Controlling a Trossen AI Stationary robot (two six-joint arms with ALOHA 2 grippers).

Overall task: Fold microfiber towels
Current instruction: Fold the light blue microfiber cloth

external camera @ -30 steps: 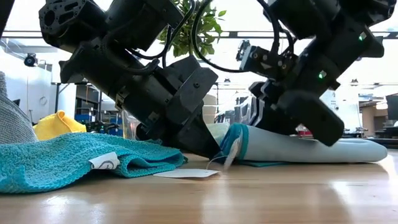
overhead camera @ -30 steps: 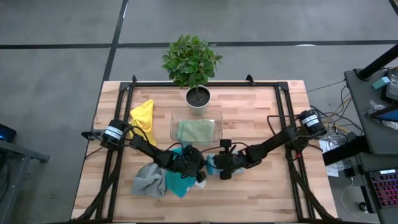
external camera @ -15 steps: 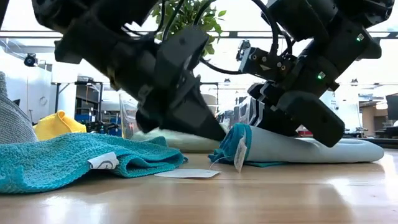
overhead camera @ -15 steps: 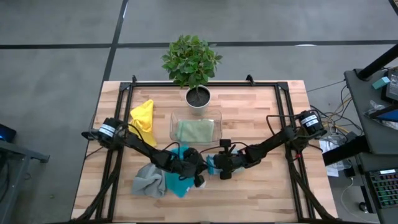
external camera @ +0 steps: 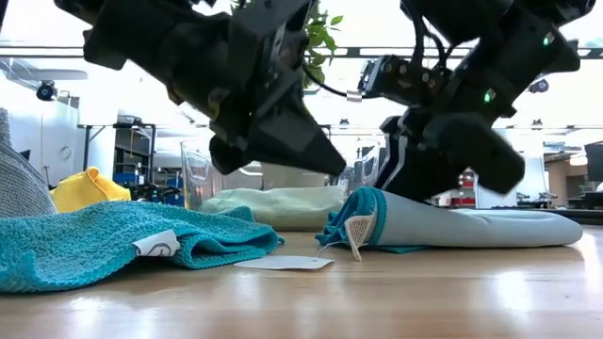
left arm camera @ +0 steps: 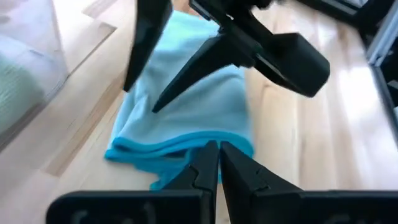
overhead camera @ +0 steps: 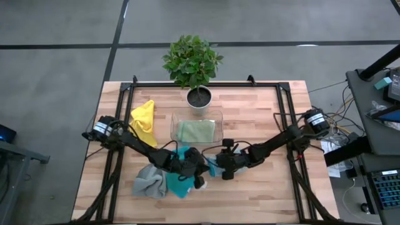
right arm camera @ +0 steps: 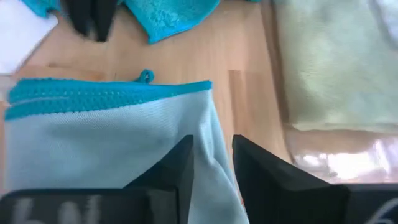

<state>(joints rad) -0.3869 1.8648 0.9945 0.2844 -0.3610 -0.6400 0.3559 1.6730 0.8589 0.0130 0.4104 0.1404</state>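
Note:
A light blue towel (overhead camera: 211, 164) lies folded on the table between my grippers; its rolled fold edge (external camera: 363, 221) rests on the wood. My left gripper (left arm camera: 219, 152) is shut and empty, raised above that edge (external camera: 341, 171). My right gripper (right arm camera: 211, 149) is open over the towel's flat part (right arm camera: 112, 137), with a ridge of cloth showing between its fingers. A teal towel (overhead camera: 180, 184) and a grey one (overhead camera: 145, 181) lie bunched at the near left. A yellow one (overhead camera: 144, 117) lies at the far left. A sage green one (overhead camera: 197, 131) lies folded in the clear tray (overhead camera: 175, 119). My right gripper comes at the light blue towel slanting down from the table's right, one finger (right arm camera: 177, 168) on either side of a low ridge of cloth (right arm camera: 214, 134). I cannot tell whether the fingertips touch it. The towel lies folded on the table.
A potted plant (overhead camera: 199, 97) stands behind the tray at the far edge. A small white label (external camera: 283, 263) lies on the wood in front of the teal towel (external camera: 94, 245). A black frame (overhead camera: 281, 112) runs along the table's sides.
My left gripper has let go of the light blue towel's fold edge and has risen clear of it. The edge, held a little off the wood a second ago, now rests on the table with its tag hanging down.

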